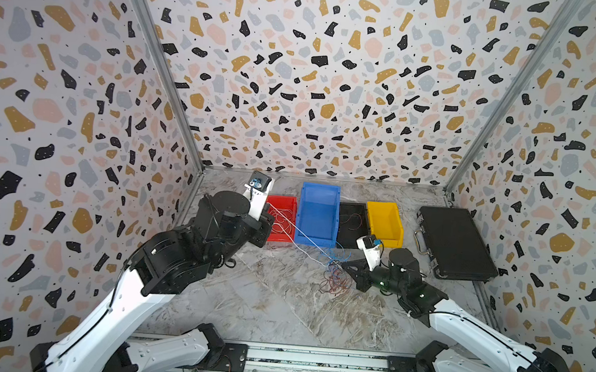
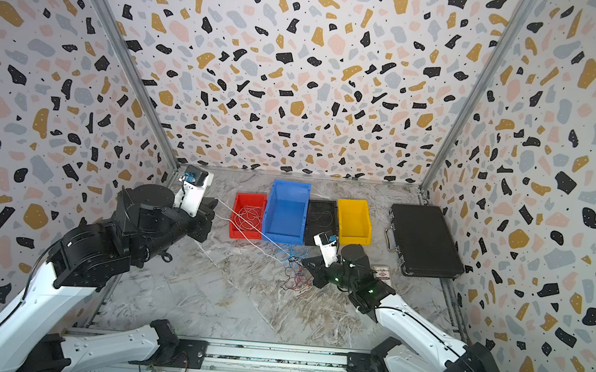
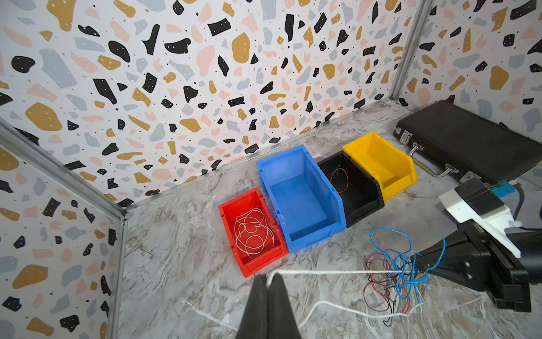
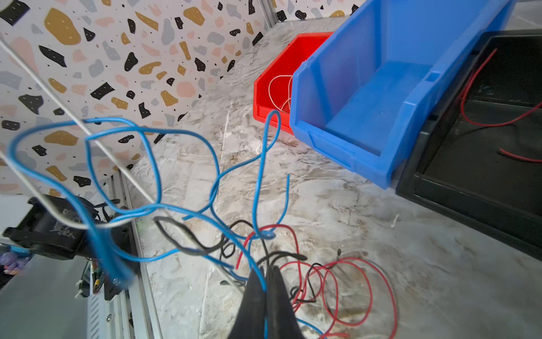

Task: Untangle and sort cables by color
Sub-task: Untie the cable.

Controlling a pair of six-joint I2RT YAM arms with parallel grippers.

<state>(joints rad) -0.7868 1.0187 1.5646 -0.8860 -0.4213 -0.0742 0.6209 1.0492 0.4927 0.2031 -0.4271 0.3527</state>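
- My left gripper (image 3: 267,278) clamps the white cable (image 3: 322,272); right gripper (image 4: 266,269) clamps a blue cable (image 4: 266,234).
- Both seem light, springy, slick; best held close to the tangle (image 3: 390,278).

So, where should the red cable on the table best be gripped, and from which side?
Take the red cable at its wide outer loop: it lies flat on the table, clear of the blue cables. Come straight down from above, across the strand.

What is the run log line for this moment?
left gripper: shut on white cable, taut to tangle | right gripper: shut on blue cable in tangle | blue bin: empty
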